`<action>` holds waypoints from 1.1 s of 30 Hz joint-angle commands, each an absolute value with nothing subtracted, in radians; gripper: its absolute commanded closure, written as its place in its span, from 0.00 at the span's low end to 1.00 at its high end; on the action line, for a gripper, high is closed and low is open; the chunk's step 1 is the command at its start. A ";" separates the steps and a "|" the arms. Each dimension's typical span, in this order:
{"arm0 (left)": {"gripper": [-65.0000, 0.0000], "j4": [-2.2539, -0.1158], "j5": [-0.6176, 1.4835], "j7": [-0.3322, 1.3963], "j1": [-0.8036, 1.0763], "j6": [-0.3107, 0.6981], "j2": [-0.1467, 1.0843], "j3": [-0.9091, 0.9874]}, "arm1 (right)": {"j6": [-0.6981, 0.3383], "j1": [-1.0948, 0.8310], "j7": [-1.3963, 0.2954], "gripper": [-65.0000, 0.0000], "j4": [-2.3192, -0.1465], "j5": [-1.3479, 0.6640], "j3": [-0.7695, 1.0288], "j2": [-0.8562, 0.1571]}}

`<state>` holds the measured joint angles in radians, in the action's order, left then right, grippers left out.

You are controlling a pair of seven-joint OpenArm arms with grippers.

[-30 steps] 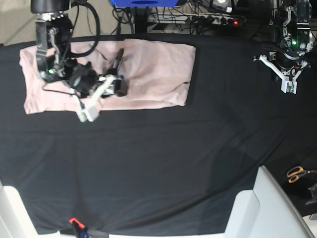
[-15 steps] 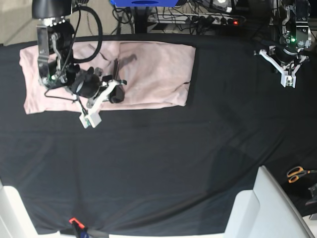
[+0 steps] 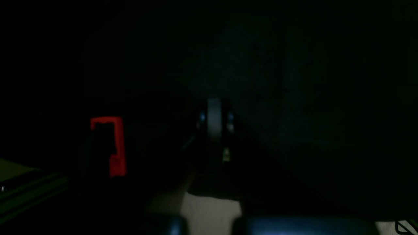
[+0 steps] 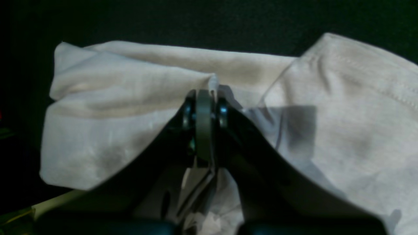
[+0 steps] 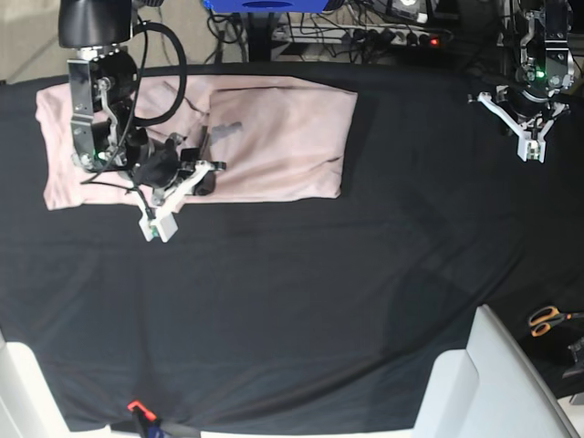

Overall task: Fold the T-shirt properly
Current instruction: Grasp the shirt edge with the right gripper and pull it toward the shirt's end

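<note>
Black cloth [image 5: 301,301] covers the whole table. T-shirt [image 5: 274,137] lies on it at far edge, base-view left, spread w/ a few wrinkles; one end sits under the right arm. Pale shirt edge w/ a stitched hem shows in right wrist view.

Right arm over the shirt's left half. Right gripper [image 4: 204,98] jaws pressed together, pinching a small ridge of shirt fabric at the tips; cloth puckers up toward the pinch.

Left arm at far base-view right, well apart from shirt, above bare black cloth. Left gripper [image 5: 530,146] jaws closed tight, nothing betw. them. Left wrist view v. dark, tips barely visible.

White panel [image 5: 493,383] at near right corner. Scissors [image 5: 547,319], orange handles, at right edge.
</note>
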<state>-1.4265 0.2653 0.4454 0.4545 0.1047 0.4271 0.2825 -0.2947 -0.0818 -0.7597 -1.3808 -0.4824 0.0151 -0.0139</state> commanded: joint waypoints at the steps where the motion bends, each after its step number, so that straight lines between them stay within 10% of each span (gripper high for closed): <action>1: 1.00 -1.440 0.265 0.430 0.455 0.097 0.447 0.292 | -0.298 -0.073 -0.746 0.99 -1.409 -0.493 0.019 -0.016; 16: 1.00 -1.363 0.265 0.430 0.429 0.097 0.447 0.294 | -0.203 -0.117 -0.786 0.97 -1.463 -0.496 0.012 -0.008; 25: 1.00 -1.357 0.265 0.429 0.427 0.097 0.450 0.294 | -0.205 -0.255 -0.855 0.52 -1.735 -0.593 0.019 -0.016; 33: 1.00 -1.356 0.263 0.429 0.427 0.099 0.449 0.357 | -0.206 -0.452 -0.802 0.50 -1.761 -0.599 0.039 -0.016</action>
